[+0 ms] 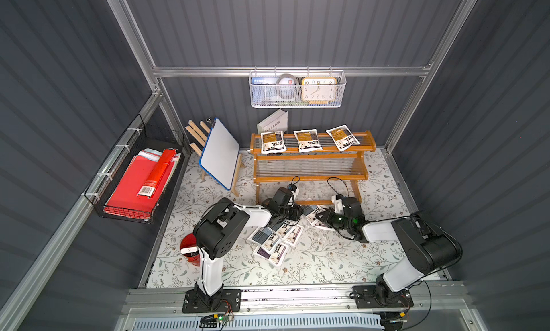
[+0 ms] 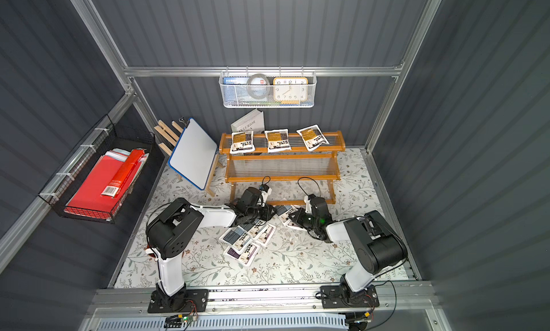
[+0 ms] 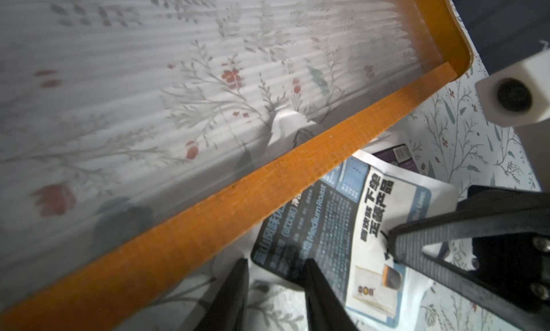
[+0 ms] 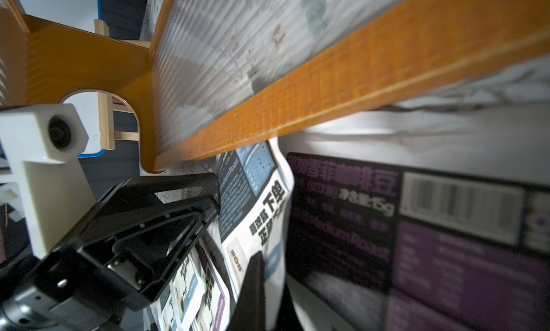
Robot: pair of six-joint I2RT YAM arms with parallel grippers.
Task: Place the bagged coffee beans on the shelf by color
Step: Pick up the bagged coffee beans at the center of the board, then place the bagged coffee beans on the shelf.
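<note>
Shelf (image 1: pixel 311 177): top tier carries three mustard pouches (image 1: pixel 307 140) in a row. Right gripper (image 1: pixel 321 218) pinched tight on blue-grey pouch (image 3: pixel 327 219), just before shelf's bottom rail; print "Medium Roast", "下单". Left gripper (image 3: pixel 276 264) fingers parted, tips by same pouch's edge. Purple pouch (image 4: pixel 446 255) alongside: "15g", barcode. Remaining pouches (image 1: pixel 273 240) heaped before shelf. Book (image 1: pixel 273 122) behind shelf: "INTERIOR".

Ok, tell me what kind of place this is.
Likely a staged robot test booth: grey panel walls on an aluminium frame, a floral tabletop, and props like the mesh wall basket and the shelf holding yellow-label pouches.
</note>
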